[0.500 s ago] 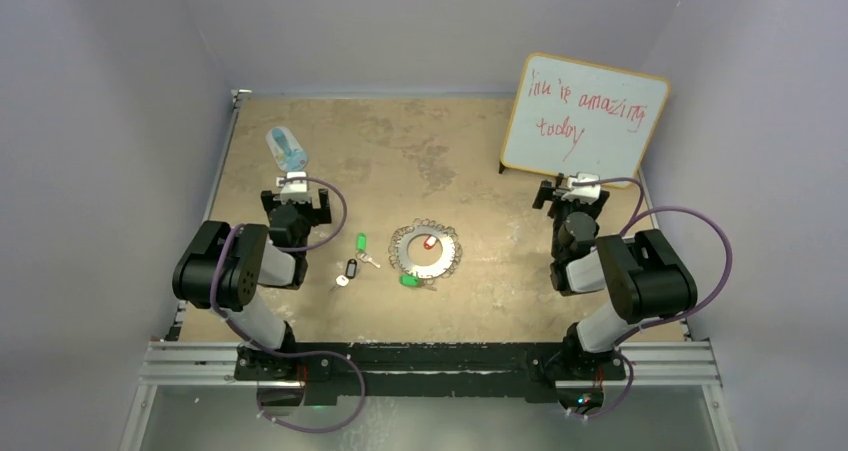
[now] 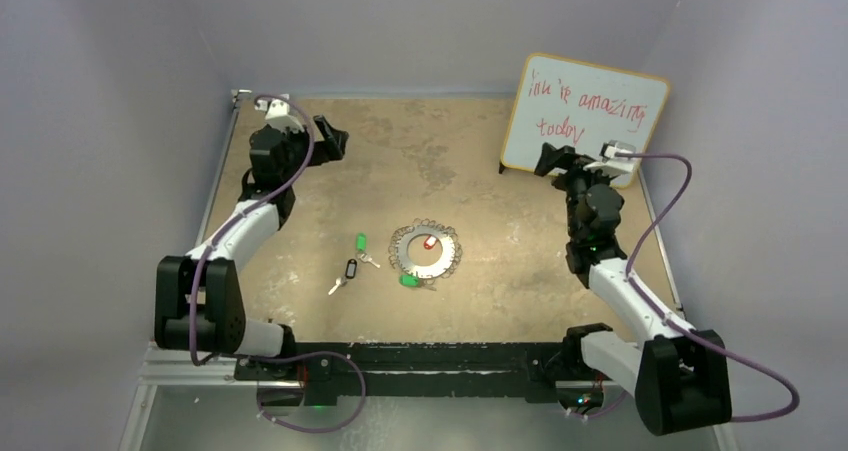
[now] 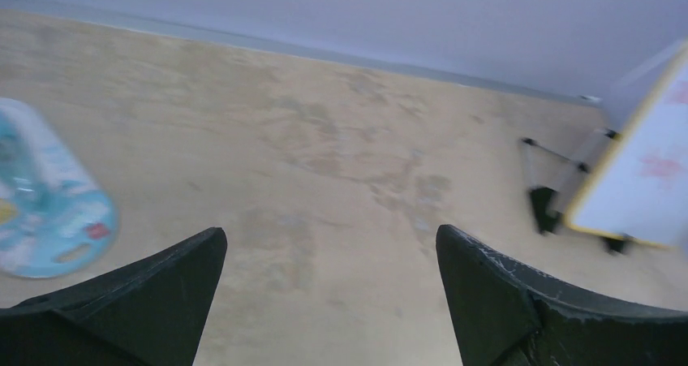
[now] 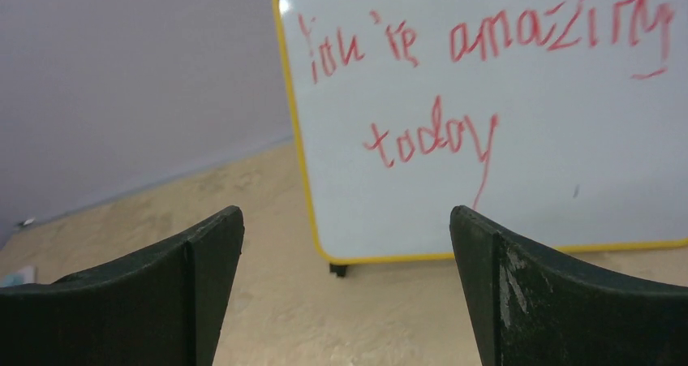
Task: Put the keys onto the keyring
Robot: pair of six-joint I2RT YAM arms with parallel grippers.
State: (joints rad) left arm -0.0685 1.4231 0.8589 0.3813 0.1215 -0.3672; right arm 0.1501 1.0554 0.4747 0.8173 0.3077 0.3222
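Observation:
The keyring (image 2: 425,252), a flat silver ring with wire loops on its rim, lies at the table's middle. A red-tagged key (image 2: 430,241) rests on it and a green-tagged key (image 2: 408,280) lies at its near rim. To its left lie another green-tagged key (image 2: 361,241) and a black-tagged key (image 2: 351,268). My left gripper (image 2: 335,139) (image 3: 328,236) hangs open over the back left of the table, far from the keys. Facing the whiteboard at the back right, my right gripper (image 2: 550,161) (image 4: 345,212) is open too. Neither holds anything.
A whiteboard (image 2: 585,118) (image 4: 487,114) with red writing stands on small black feet at the back right. A blue-and-white oval object (image 3: 49,212) lies left of my left fingers. Grey walls close in the table on three sides.
Both arms have unfolded from their tucked pose and stretched toward the back of the table, the left to the back left, the right toward the whiteboard. The keys and ring have not moved.

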